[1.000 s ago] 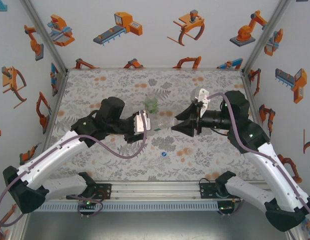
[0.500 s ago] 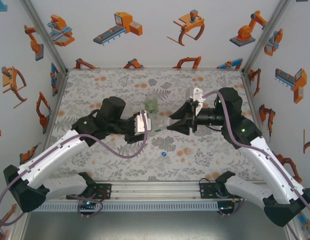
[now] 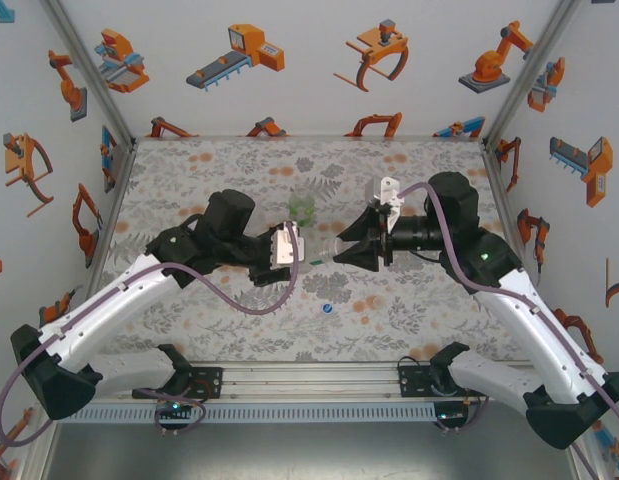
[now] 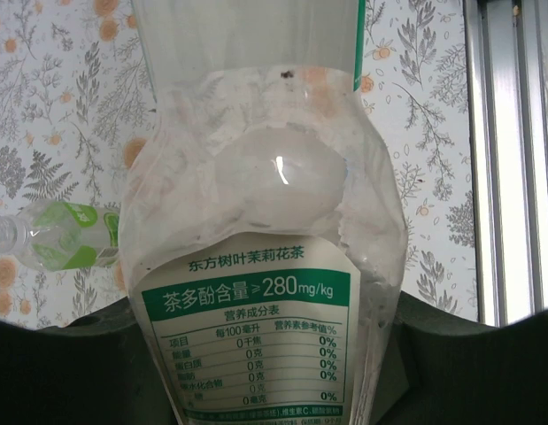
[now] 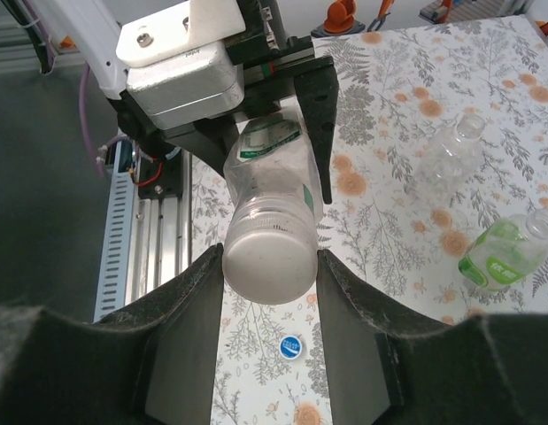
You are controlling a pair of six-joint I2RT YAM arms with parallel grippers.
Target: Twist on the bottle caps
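Two grippers share one job: my left gripper clamps the labelled bottle tilted in mid-air, mouth toward the right gripper, whose fingers pinch the white cap for turning; it's probably seated on the threads.

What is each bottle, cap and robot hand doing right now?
labelled bottle, held tilted off the table by the left fingers
white cap, on its mouth, pinched by the right fingers
blue cap, loose on the table
green-tinted bottle, on the table, uncapped
short clear bottle, on the table, looks uncapped
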